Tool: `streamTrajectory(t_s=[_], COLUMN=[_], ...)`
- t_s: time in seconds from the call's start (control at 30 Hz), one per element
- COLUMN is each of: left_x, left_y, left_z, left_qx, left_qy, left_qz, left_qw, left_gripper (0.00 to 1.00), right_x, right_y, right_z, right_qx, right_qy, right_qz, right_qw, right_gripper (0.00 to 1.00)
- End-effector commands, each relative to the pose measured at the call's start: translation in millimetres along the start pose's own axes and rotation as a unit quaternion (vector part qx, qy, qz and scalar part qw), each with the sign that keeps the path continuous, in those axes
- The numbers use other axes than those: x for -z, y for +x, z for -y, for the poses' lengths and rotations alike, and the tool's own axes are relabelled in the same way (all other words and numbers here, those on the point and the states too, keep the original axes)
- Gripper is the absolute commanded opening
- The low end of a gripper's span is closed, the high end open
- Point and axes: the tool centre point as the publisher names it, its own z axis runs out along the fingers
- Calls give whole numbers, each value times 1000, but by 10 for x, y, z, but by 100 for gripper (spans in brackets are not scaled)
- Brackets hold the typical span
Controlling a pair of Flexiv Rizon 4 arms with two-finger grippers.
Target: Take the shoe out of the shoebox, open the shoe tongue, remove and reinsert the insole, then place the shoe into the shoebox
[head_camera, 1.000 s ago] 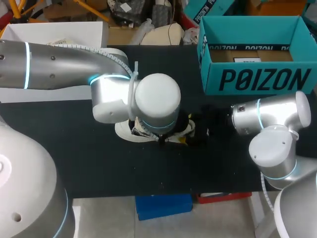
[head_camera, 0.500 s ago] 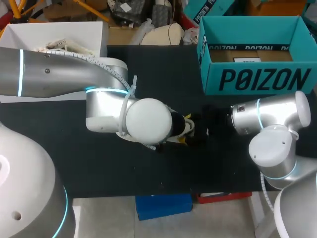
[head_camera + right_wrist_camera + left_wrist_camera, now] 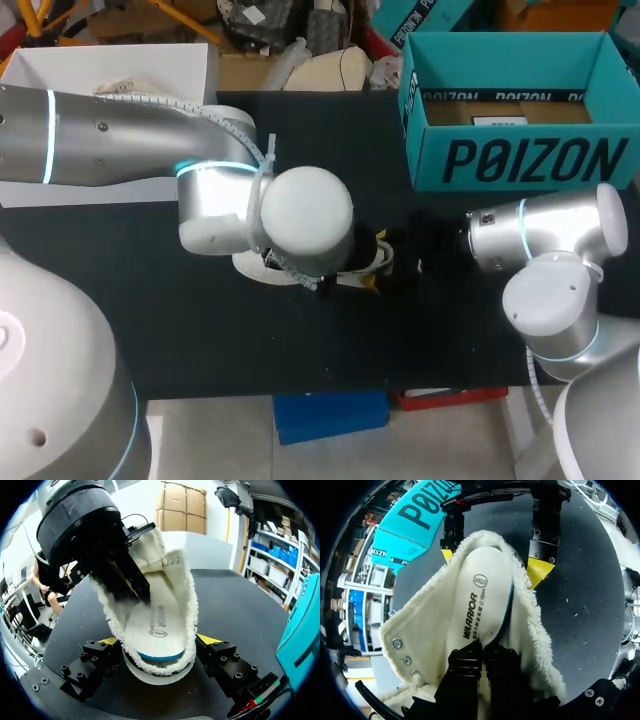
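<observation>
A white fleece-lined shoe [image 3: 420,630] lies at the middle of the black table, its sole [image 3: 248,266] peeking out under my left arm. The tongue is folded open and the white printed insole [image 3: 480,600] shows inside. My left gripper [image 3: 482,662] reaches into the shoe from above, its black fingers pressed together on the insole's near end. My right gripper [image 3: 158,641] holds the shoe's far end, one yellow tip against each side. The teal shoebox [image 3: 520,160] stands open at the back right. In the head view my left gripper is hidden under its wrist.
A white bin [image 3: 110,65] holding a light-coloured item sits at the back left of the table. The black table surface [image 3: 200,340] stretches in front of the shoe. My right arm's body [image 3: 550,260] stands just in front of the shoebox.
My left gripper's fingers have come together inside the shoe. The left wrist swung a little left and back. The right arm and the shoe have stayed put.
</observation>
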Motion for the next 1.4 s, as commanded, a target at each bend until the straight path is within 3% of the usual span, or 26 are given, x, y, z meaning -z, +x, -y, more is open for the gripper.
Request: streamTrajectory(t_s=[0.03,0.37,0.7,1.0,1.2,1.4], left_x=[-805,-325,69,400,433,300], left_y=[-152,-136,-199,-225,-149,-38], left_z=[-182,-241,-281,-216,-74,-6], left_qx=[0,28,41,12,-15,-20], left_qy=[31,73,136,170,187,182], left_qz=[-78,-155,-187,-188,-191,-220], left_qw=[996,985,972,967,963,958], left_gripper=[0,0,0,0,0,0], right_x=[-15,-15,-15,-15,-15,-15], right_y=[-5,-5,-5,-5,-5,-5], right_z=[10,10,10,10,10,10], right_qx=[-1,-1,-1,-1,-1,-1], right_qy=[1,1,1,1,1,1], right_qz=[0,0,0,0,0,0], right_qw=[1000,1000,1000,1000,1000,1000], right_gripper=[0,0,0,0,0,0])
